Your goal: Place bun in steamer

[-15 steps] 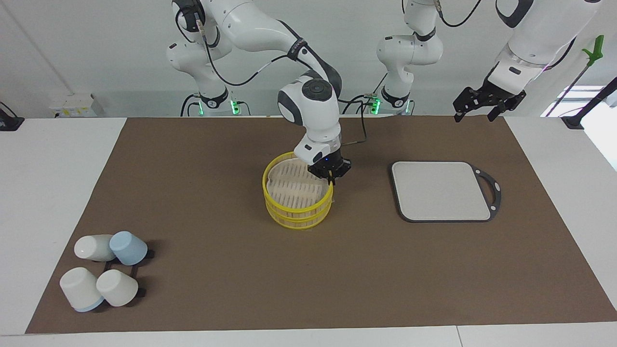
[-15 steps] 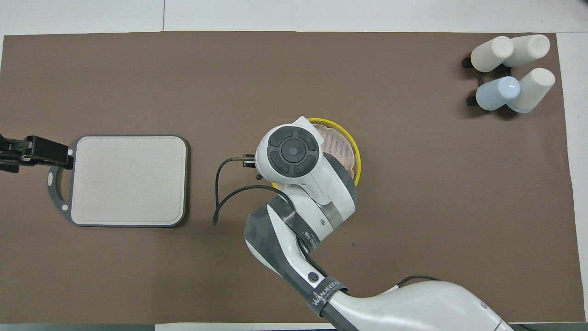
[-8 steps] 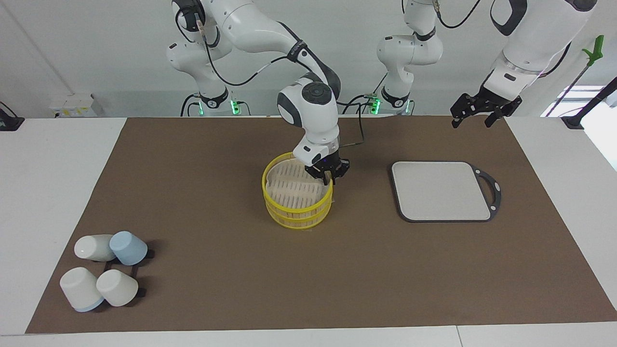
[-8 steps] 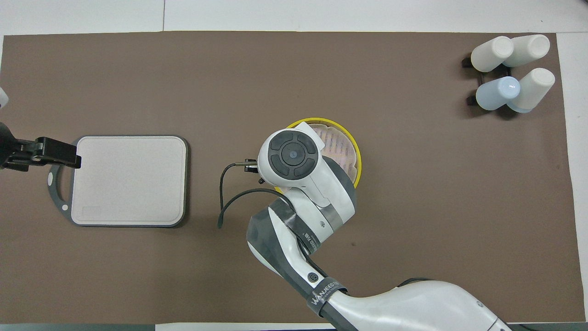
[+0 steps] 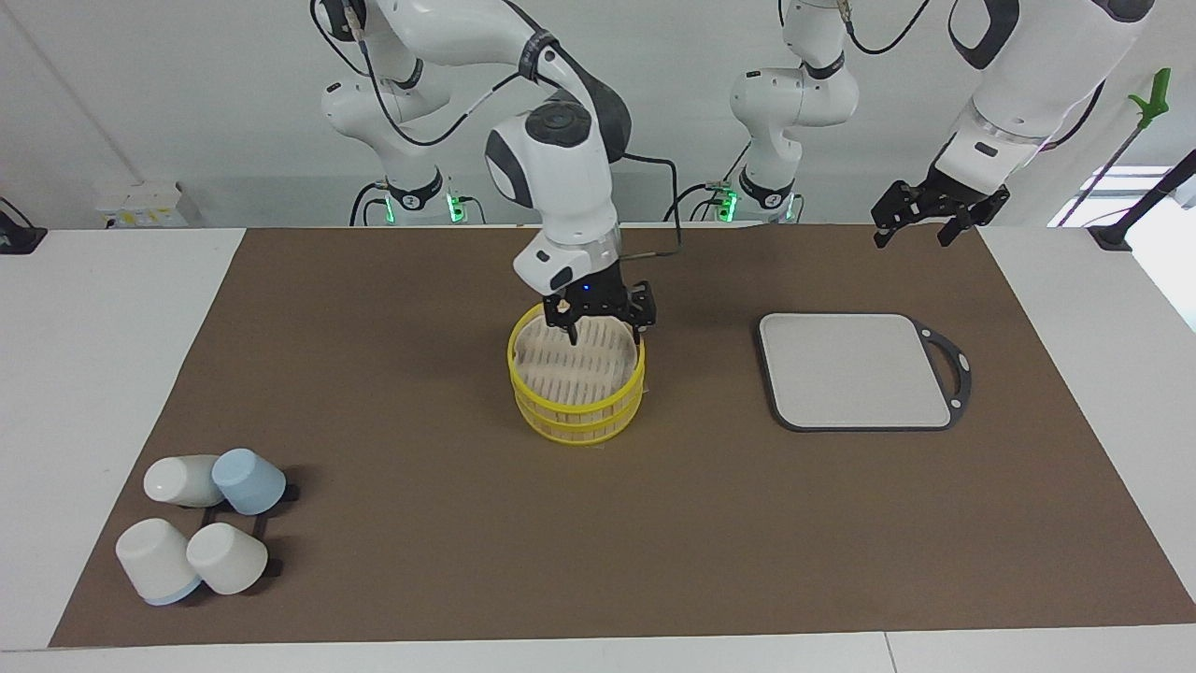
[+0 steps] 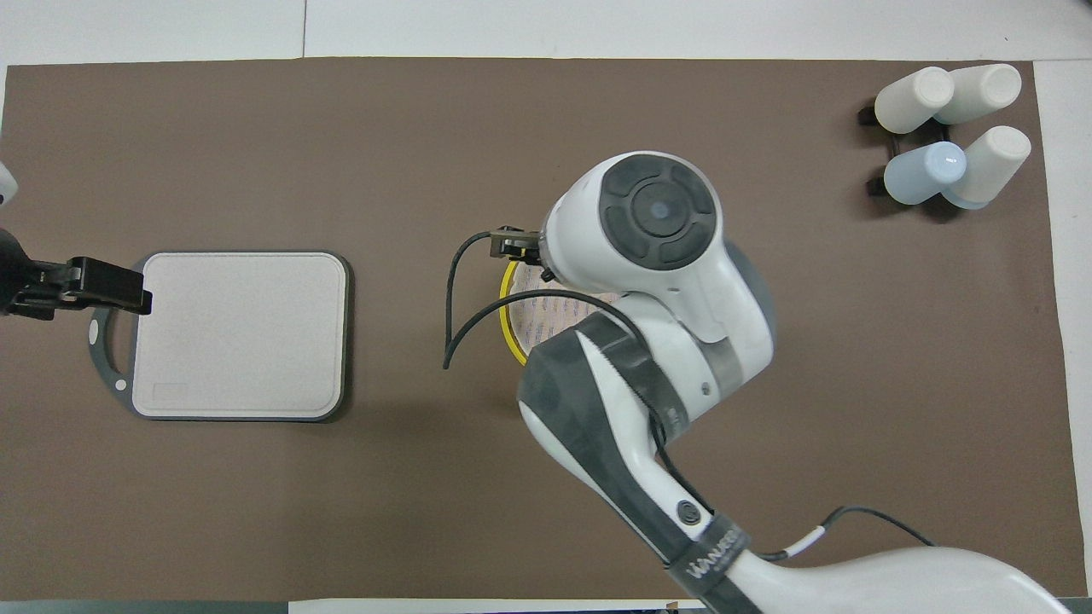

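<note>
The yellow-rimmed steamer (image 5: 577, 404) stands mid-table, two tiers stacked, and its pale slatted floor shows bare. In the overhead view only a piece of the steamer's rim (image 6: 509, 315) shows beside the right arm. No bun shows in either view. My right gripper (image 5: 604, 327) hangs open just above the steamer, over the part of it farthest from the robots. The arm's wrist hides it in the overhead view. My left gripper (image 5: 920, 222) is open and raised, waiting over the grey board's handle; it also shows in the overhead view (image 6: 111, 286).
A grey rectangular board (image 5: 855, 369) with a dark handle lies toward the left arm's end of the table (image 6: 239, 333). Several white and blue cups (image 5: 201, 523) lie on a rack at the right arm's end, far from the robots (image 6: 947, 136). A brown mat (image 5: 374, 308) covers the table.
My right gripper rose from the steamer's rim at the side toward the board, shifted away from the robots, turned, and its fingers now stand apart. The left gripper barely moved.
</note>
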Tool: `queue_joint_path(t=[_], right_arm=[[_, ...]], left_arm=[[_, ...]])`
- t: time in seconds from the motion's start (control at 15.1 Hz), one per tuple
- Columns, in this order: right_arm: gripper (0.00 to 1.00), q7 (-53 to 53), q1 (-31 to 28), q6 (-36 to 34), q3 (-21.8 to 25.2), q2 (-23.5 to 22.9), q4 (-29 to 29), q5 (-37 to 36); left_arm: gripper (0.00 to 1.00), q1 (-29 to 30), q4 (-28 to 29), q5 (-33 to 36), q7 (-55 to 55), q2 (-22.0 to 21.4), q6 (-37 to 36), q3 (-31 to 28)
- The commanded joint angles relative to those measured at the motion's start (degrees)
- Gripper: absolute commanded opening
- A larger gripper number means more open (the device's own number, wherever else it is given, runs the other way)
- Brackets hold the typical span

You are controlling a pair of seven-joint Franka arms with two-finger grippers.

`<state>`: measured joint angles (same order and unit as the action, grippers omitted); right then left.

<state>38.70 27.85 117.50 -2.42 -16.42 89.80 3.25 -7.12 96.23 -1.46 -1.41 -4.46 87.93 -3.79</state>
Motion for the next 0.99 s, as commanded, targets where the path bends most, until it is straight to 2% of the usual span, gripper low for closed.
queue_joint_path(t=[0.0,0.26,0.46,0.73,0.93], right_arm=[[1.00,-8.16,-6.99,-6.02,-0.57,4.62,0.90,0.00],[1.00,-29.96,-21.13,-22.46,-0.48,12.97,1.43,-0.26],[1.00,-35.71,-26.60,-31.96,-0.48,17.90,1.69,-0.35],[1.00,-35.28,-25.40,-34.97,0.12,22.03,3.27,-0.70],[1.00,-35.54,-23.20,-34.54,1.70,22.57,3.45,-2.11]], left_arm=[[1.00,0.26,1.85,0.14,0.80,-1.69,1.10,0.01],[1.00,0.26,1.76,0.14,0.80,-1.61,1.10,0.18],[1.00,0.26,1.76,0.14,0.71,-1.61,1.01,0.18],[1.00,0.26,1.68,0.14,0.71,-1.61,0.93,0.01],[1.00,0.26,1.50,0.14,0.71,-1.61,0.84,0.01]])
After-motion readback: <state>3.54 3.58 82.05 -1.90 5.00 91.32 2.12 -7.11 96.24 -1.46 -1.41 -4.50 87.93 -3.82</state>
